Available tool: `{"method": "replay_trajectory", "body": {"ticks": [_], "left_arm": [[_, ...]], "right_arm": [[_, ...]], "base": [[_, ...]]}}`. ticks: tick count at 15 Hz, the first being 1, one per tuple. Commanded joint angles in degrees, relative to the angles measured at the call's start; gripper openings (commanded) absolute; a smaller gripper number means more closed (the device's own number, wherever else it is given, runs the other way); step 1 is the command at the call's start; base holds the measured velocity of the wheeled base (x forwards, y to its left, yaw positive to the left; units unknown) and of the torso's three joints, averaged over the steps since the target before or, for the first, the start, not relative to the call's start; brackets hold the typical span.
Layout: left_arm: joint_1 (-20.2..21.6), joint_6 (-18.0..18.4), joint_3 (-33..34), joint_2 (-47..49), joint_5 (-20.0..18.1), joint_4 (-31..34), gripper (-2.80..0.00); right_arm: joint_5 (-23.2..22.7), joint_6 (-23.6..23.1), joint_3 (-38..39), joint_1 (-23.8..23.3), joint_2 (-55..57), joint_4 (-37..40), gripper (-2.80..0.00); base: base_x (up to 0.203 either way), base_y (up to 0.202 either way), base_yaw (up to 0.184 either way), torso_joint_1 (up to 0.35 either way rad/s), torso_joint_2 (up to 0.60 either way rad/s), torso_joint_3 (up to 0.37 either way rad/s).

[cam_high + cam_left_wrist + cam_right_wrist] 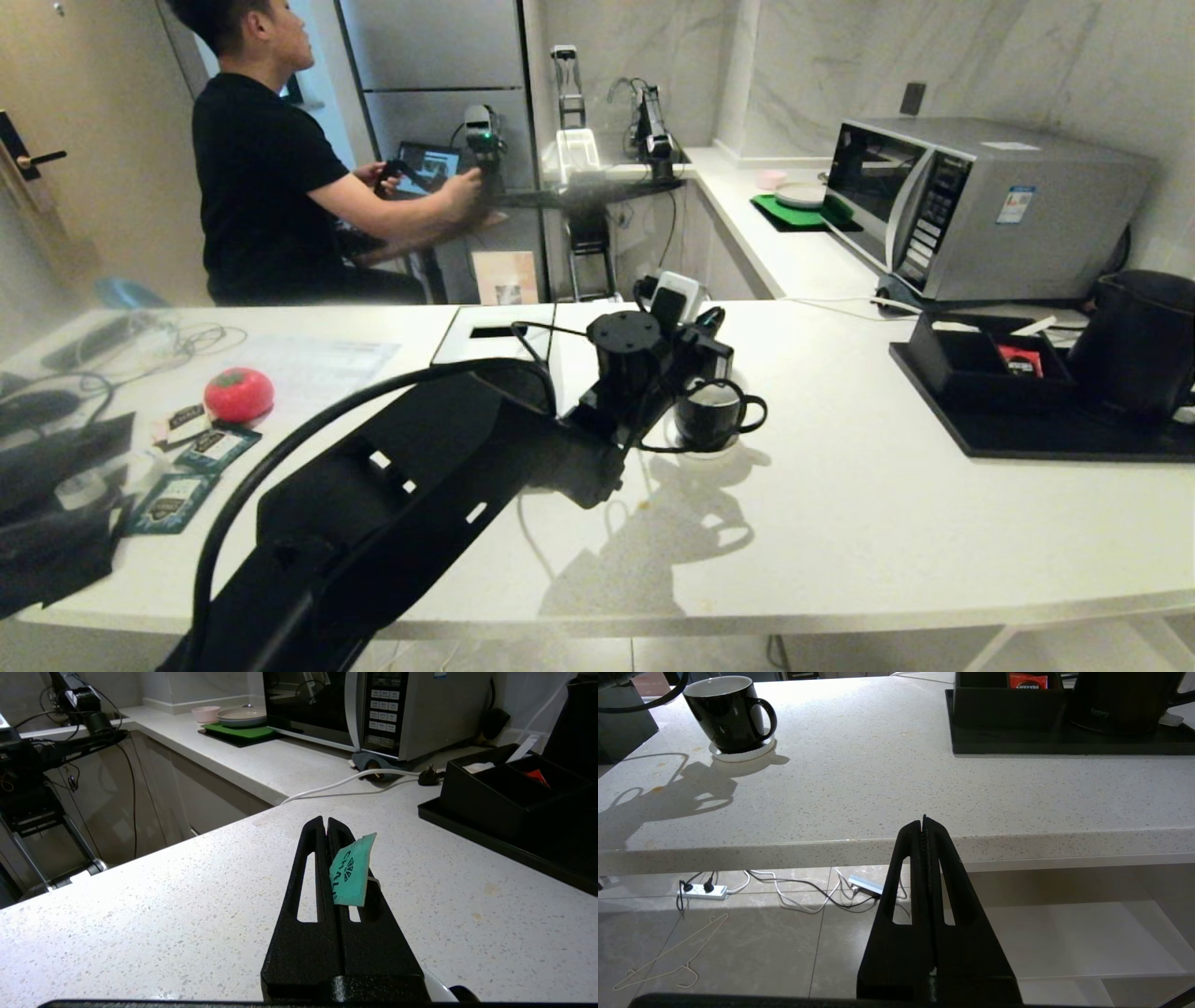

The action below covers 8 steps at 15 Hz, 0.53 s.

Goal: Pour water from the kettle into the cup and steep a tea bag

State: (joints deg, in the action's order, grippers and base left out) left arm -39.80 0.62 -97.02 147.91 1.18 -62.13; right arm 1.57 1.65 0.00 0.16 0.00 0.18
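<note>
White speckled counter (840,523), kitchen corner. Left gripper (327,826) above the counter beside the cup (707,415), jaws clamped on a teal paper tag (350,872); tea bag itself not visible. Cup at 12 o'clock on its saucer (742,753); kettle (1139,341) at 2 o'clock on the black tray (1027,443). Right gripper (924,826) below the counter edge, jaws together, empty. Risk: thin tag could slip; arm could knock the cup.

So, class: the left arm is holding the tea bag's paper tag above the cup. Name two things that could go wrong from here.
1. The left gripper pinches only an edge of the teal tag; the tag could slip free.
2. The left arm crowds the cup on its small saucer; a nudge might tip or shift the cup. Whether the tea bag itself hangs inside cannot be seen.
</note>
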Motion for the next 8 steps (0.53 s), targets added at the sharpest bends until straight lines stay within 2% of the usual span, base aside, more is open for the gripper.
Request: {"method": "replay_trajectory", "body": {"ticks": [1,5,8], "left_arm": [[-0.1,0.0,0.0,0.4,0.1,-0.4,-2.8],[0.0,1.9,-0.2,-0.1,0.0,-1.0,-2.8],[0.0,1.9,-0.4,-1.4,0.0,-0.5,-2.8]], "right_arm": [[0.0,0.0,0.0,0.0,0.1,0.0,-2.8],[0.0,0.0,0.0,0.0,0.1,0.0,-2.8],[0.0,0.0,0.0,0.0,0.1,0.0,-2.8]], "base": [[0.0,0.0,0.0,0.0,0.0,0.0],[0.0,0.0,0.0,0.0,0.0,0.0],[0.0,0.0,0.0,0.0,0.0,0.0]]}}
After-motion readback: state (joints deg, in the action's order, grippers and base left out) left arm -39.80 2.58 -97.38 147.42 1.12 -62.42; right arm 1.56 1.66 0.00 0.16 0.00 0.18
